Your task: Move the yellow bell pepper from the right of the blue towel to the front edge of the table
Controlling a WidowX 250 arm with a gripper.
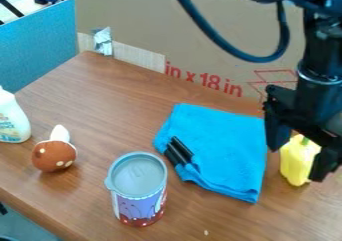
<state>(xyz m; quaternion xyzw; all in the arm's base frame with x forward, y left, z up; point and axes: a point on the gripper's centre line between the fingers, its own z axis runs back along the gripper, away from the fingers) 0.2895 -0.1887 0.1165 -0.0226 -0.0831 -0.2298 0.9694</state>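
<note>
at the right of the frame, the yellow object (294,166) is sitting between the parted fingers of the gripper (297,160). a blue cloth (224,150) is lying beside it, a black object (178,151) is resting at its left edge. a can (138,192) is standing lower, left of centre.
</note>
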